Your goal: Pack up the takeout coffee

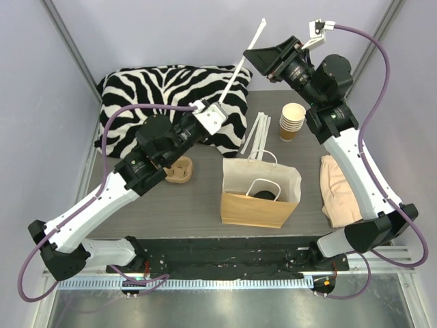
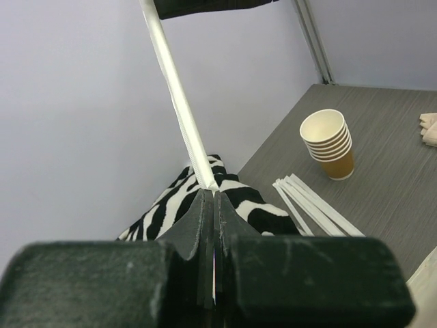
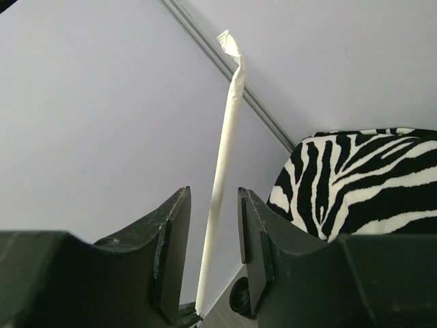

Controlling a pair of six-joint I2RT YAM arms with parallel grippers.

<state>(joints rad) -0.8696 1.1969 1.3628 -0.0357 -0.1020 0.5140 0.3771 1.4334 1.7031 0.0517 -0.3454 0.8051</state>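
grey table (image 1: 201,205) with wood grain, and at its back left lies a big zebra-pattern cushion (image 1: 157,85). in the middle of the table stands a brown paper bag (image 1: 256,208), upright, its mouth open, the white handles up. inside the mouth i see a round black lid (image 1: 263,195); this seems to be the takeout coffee, sitting in the bag, its cup body hidden. right of the bag lies a folded peach cloth (image 1: 339,191). behind the bag, to the right, stands a stack of cups (image 1: 292,121) without lids, and just beside it a few loose straws (image 1: 254,137) in white paper. left of the bag is a small tan object (image 1: 181,171); what it is i cannot tell. the left claw (image 2: 214,205) is closed tight on the low end of one wrapped straw (image 2: 181,102), held above the cushion. the right claw (image 3: 213,205) stands with its fingers apart on both sides of the same straw, higher up, not pressing it.
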